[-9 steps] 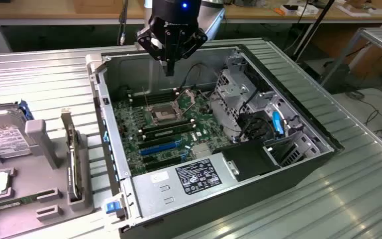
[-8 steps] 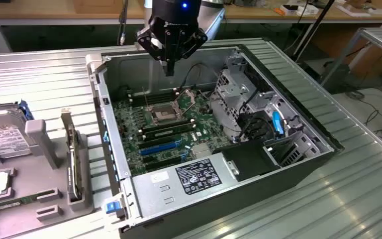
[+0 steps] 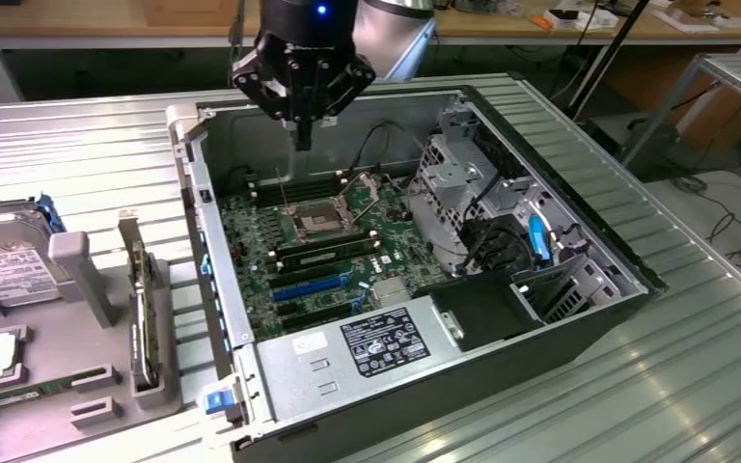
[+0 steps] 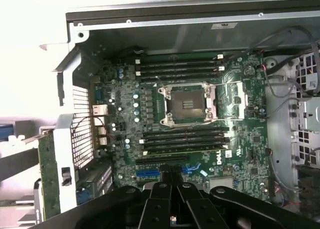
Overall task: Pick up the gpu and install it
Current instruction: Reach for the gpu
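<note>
claw point(image 4: 172, 181) point(image 3: 302, 143): clenched, fingers pressed together with nothing between them; hangs above the computer case, pointing down over the middle of the motherboard.
gpu point(image 3: 140, 313) point(image 4: 48, 174): outside the computer case, just beside the case wall that carries the ports and vent grille; stands on edge in a grey holder, silver end bracket upright at one end; well apart from the claw.
computer case point(image 3: 577, 338): lies on its side on the tabletop, side panel off, interior facing up.
motherboard point(image 3: 332, 260): flat on the case's floor.
processor socket point(image 4: 187, 105): mid-board inside the case, black memory slots on two sides of it.
blue slots point(image 4: 147, 172): inside the case, on the board between the socket and the power supply.
power supply point(image 3: 377, 345): at one end of the case, white label facing up.
holder point(image 3: 49, 371): beside the case on the exterior view's left; also carries a hard drive point(image 3: 4, 265) and a memory stick point(image 3: 16, 394), both farther from the case than the gpu.
tabletop point(image 3: 74, 145): ribbed metal, under case and holder.
</note>
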You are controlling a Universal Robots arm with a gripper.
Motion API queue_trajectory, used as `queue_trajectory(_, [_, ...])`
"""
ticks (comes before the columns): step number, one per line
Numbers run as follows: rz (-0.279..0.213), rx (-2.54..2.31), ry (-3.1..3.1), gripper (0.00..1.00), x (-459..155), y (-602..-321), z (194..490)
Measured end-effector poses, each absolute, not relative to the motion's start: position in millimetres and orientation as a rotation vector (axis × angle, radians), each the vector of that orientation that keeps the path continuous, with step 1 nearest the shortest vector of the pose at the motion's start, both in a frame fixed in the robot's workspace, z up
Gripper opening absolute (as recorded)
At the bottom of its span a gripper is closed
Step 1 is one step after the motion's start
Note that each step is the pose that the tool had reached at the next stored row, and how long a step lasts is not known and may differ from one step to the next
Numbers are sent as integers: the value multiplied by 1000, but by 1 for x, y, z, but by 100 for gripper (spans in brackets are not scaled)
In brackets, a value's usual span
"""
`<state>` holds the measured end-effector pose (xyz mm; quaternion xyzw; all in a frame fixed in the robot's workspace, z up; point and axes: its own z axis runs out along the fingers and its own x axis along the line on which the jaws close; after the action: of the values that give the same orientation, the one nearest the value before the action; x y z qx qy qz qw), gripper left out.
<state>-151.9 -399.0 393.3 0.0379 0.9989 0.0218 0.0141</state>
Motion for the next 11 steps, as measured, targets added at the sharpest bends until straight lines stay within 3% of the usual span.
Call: queue_trajectory(11, [68,118,3108,11,-224,-399,393])
